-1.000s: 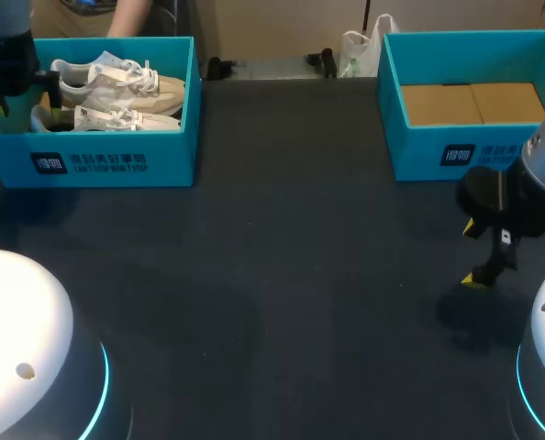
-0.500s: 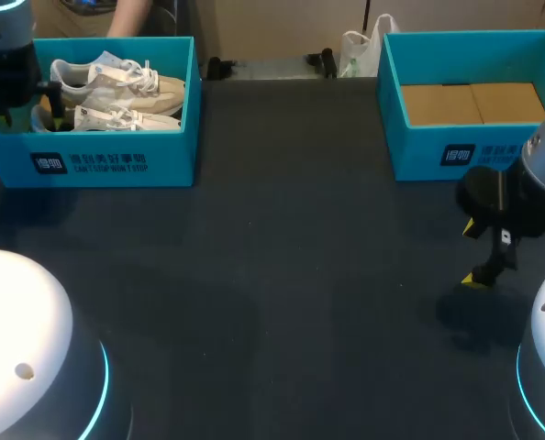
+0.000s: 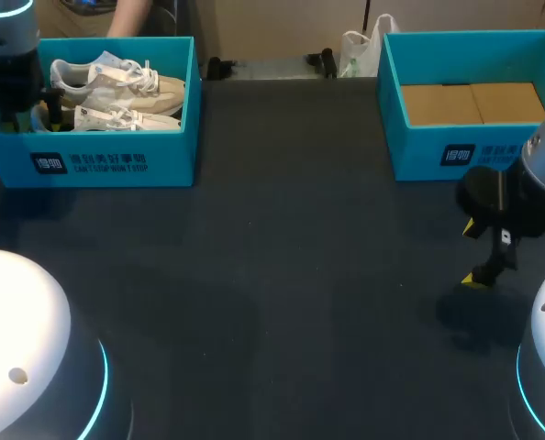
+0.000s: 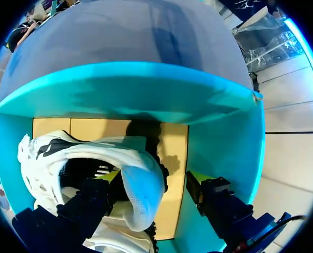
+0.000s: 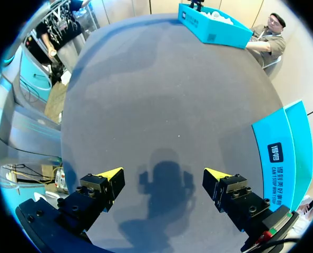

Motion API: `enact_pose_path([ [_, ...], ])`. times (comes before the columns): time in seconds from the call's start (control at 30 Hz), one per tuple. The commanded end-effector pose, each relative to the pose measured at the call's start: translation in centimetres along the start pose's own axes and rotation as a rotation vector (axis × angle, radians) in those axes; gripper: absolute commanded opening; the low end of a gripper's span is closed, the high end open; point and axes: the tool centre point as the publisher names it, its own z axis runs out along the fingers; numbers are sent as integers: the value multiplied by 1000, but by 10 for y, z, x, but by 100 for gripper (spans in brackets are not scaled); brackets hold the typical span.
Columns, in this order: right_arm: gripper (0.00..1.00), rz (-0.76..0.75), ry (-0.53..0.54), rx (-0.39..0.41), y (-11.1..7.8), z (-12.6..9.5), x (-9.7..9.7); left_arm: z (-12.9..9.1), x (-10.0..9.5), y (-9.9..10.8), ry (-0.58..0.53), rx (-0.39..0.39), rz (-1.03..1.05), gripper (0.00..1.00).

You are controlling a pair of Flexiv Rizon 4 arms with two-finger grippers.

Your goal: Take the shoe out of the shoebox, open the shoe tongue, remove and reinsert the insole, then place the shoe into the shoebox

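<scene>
Compared with a second ago, the left gripper [image 4: 151, 178] has slid a little toward the middle of the table and sunk lower. In the head view it still sits right at the outer end of the left shoebox [image 3: 107, 161]. Half a second ago it was roughly halfway through that shift.

From the left wrist view, its fingers are spread wide with the heel of a white shoe [image 4: 142, 192] between them. One yellow tip sits close against the shoe's side by the opening. The other tip is clear of the heel, with the box's brown floor showing in the gap, so nothing is pinched yet. The shoe is down on the box floor. A second shoe [image 3: 116, 81] lies beside it, and from the head view both point their toes toward the middle of the table. Neither shoe looks like it has budged across the frames.

The right gripper [image 5: 163, 175] hasn't changed at all. It hangs over the dark table [image 3: 272, 275] in the same spot, just in front of the right shoebox [image 3: 456, 152], with its fingers wide apart and holding nothing. Its shadow sits on the table straight ahead of the tips. That right shoebox shows only its brown floor, same as before.
</scene>
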Motion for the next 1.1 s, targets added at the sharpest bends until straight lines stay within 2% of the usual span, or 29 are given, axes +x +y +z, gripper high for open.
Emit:
enact_pose_path([
  [0.03,100,1,-2,3,1,1,1,5,0,2,-1,7,2,75],
  [0.13,100,1,-2,3,1,1,1,10,1,-1,-4,15,8,67],
  [0.3,100,1,-2,3,1,1,1,15,1,-3,-7,16,14,70],
  [0.57,100,1,-2,3,1,1,1,21,1,-2,-6,19,14,67],
  [0.63,100,1,-2,3,1,1,1,22,1,-3,-5,22,15,61],
  [0.67,100,1,-2,3,1,1,1,23,1,-3,-4,23,16,51],
  [0.7,100,1,-2,3,1,1,1,23,1,-3,-3,24,15,47],
  [0.73,100,1,-2,3,1,1,1,24,1,-3,-2,26,15,36],
  [0.77,100,1,-2,3,1,1,1,24,1,-3,-1,26,15,13],
  [0.8,100,1,-2,3,1,1,1,25,1,-3,0,27,14,0],
  [1.1,100,1,-2,3,1,1,1,24,6,-3,5,28,13,0],
])
